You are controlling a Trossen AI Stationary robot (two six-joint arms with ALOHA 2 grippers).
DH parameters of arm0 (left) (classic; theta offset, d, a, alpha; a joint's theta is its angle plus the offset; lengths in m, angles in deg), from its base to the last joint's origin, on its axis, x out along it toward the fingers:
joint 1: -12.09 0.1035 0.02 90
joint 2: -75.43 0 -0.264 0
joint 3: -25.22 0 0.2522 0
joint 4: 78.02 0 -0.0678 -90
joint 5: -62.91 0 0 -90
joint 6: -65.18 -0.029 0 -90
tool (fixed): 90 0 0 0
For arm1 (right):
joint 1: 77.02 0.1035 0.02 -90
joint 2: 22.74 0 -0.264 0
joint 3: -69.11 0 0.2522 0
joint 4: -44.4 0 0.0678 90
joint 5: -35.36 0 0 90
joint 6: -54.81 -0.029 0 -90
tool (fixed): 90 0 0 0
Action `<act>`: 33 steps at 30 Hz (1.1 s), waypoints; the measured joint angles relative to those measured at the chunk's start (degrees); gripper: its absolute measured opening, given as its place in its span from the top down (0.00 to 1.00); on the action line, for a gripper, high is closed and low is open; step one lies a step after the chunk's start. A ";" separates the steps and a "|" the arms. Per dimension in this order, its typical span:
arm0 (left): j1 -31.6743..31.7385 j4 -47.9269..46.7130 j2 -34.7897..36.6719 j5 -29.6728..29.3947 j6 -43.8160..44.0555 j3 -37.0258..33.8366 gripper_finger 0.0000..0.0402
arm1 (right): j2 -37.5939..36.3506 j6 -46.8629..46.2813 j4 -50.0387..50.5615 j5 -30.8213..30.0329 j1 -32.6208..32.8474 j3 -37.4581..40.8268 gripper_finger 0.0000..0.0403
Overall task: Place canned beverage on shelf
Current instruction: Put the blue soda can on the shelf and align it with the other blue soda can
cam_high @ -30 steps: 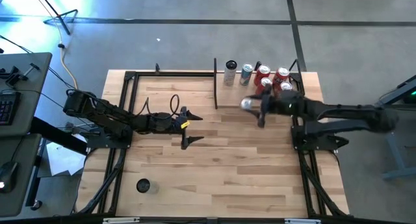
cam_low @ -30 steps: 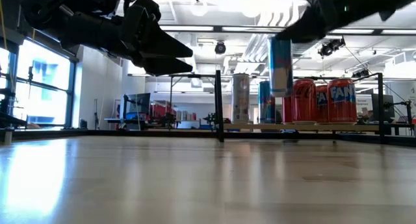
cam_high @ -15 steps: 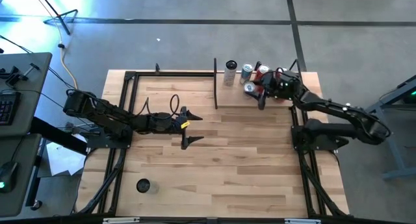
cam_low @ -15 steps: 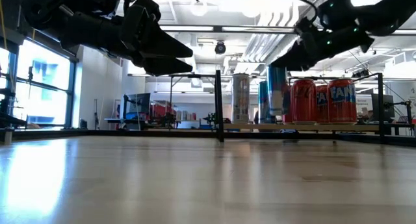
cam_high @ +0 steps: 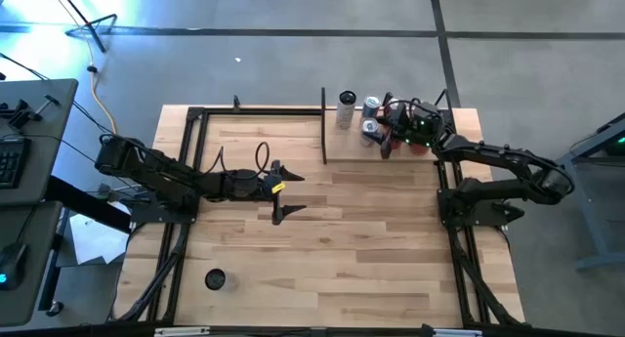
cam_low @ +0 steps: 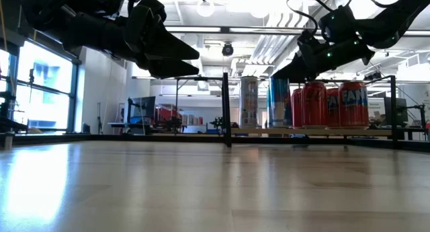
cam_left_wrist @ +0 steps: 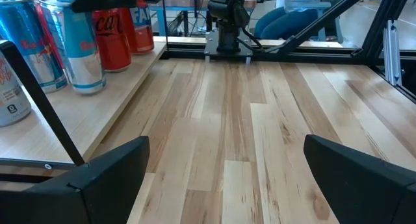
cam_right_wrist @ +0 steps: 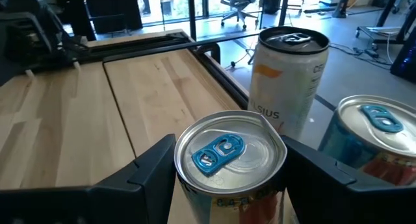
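The shelf (cam_high: 337,151) is a small light-wood board with black posts at the table's far right. My right gripper (cam_high: 379,132) is shut on a blue-and-silver canned beverage (cam_right_wrist: 229,156), which stands upright over the shelf (cam_left_wrist: 130,87) in front of a white can (cam_right_wrist: 286,74) and beside red cans (cam_low: 336,104). In the low view the held can (cam_low: 279,103) has its base level with theirs. My left gripper (cam_high: 298,192) hovers open over the table's middle left, holding nothing. My right gripper pinches the can's upper wall just under the rim (cam_right_wrist: 182,175), one finger (cam_right_wrist: 153,169) on each opposite side. The fingers come nearly level from the table's right. The can (cam_left_wrist: 77,52) is upright, its base down at the shelf board; whether it rests there I cannot tell.
Several cans crowd the shelf's far part: the white one (cam_high: 346,107), a blue one (cam_high: 370,105) and red ones. A thin black post (cam_high: 324,122) marks the shelf's left edge. A lone dark can (cam_high: 215,278) stands at the table's near left. Bare planks lie between.
My right gripper has swung toward the table's far edge and come down with the can. The can has gone from hanging high over the shelf's near edge to standing low among the other cans, still upright.
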 joint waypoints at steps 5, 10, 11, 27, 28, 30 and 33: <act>0.00 -0.01 0.00 0.02 0.10 0.00 0.01 | 0.02 -0.55 -0.06 -0.07 -0.21 0.00 0.41; 0.00 -0.02 -0.01 0.07 0.51 0.00 0.01 | 0.03 -1.04 -0.11 -0.55 -0.21 -0.04 0.32; 0.00 -0.02 -0.02 0.07 0.75 0.00 0.01 | -0.08 -0.57 0.06 -0.97 -0.21 -0.04 0.31; 0.00 -0.54 0.52 -6.40 6.52 0.01 0.10 | -9.12 1.54 3.41 -7.51 0.81 -0.26 0.37; 0.00 -0.73 0.96 -6.40 6.52 0.07 0.14 | -10.18 1.54 4.96 -7.53 1.75 -0.26 0.41; -0.25 -3.39 2.61 -6.19 6.54 0.72 0.24 | -11.67 1.54 7.76 -8.59 4.31 -0.23 0.52; -0.85 -9.90 5.69 -6.59 6.50 2.74 0.42 | -11.64 1.52 9.91 -12.27 9.06 -0.14 0.76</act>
